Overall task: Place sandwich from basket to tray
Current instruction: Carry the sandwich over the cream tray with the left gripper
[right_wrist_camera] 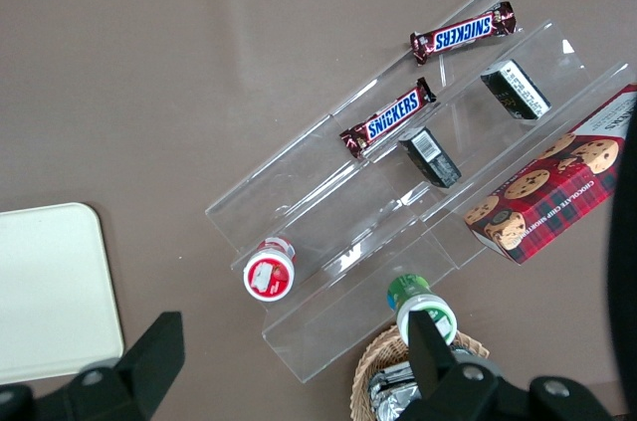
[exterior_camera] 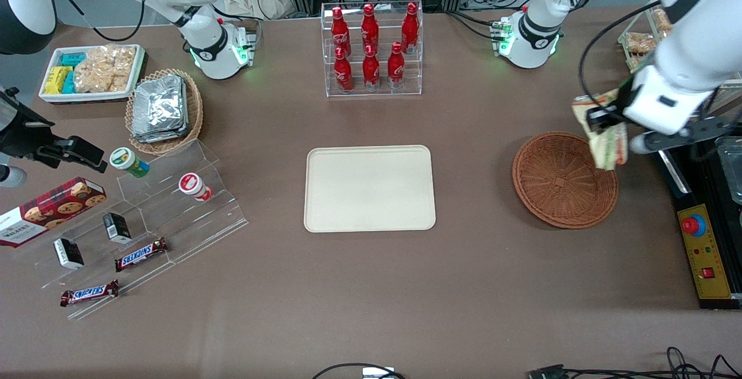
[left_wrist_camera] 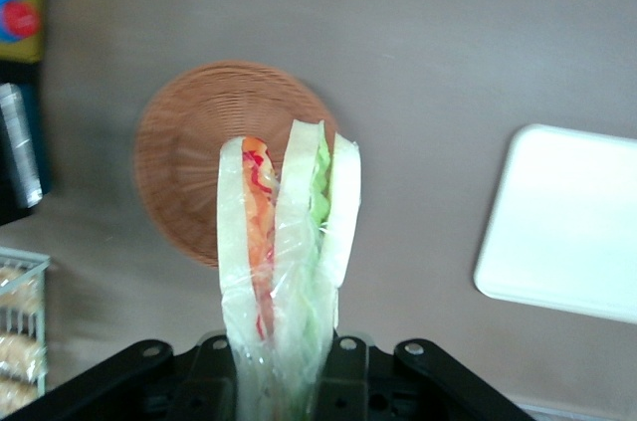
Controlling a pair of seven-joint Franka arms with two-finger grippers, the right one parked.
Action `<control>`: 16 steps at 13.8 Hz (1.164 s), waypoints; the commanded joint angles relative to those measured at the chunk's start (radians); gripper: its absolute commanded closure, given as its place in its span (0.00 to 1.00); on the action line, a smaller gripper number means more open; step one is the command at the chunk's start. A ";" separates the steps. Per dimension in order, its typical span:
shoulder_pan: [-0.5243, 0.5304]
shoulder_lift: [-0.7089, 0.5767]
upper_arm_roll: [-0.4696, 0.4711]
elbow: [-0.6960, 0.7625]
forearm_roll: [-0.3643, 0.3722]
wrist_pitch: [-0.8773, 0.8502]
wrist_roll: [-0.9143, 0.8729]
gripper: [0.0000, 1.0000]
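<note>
Table: one sandwich, end effector.

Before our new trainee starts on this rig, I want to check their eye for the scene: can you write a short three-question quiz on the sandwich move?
1. True or false: the sandwich is lying in the basket.
2. What does the end effector hold? A) a foil packet B) the sandwich C) a bottle
3. Fill in: the tray has ____ on it.

Key:
1. False; it hangs in the end effector, above the basket's rim at the working arm's end of the table.
2. B
3. nothing
</note>
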 commanded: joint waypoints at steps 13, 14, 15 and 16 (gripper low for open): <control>-0.032 0.345 -0.493 0.043 0.112 0.250 -0.429 0.88; -0.028 0.346 -0.490 -0.025 0.120 0.324 -0.429 0.88; -0.026 0.354 -0.487 -0.088 0.138 0.404 -0.429 0.88; -0.024 0.366 -0.486 -0.134 0.155 0.482 -0.429 0.88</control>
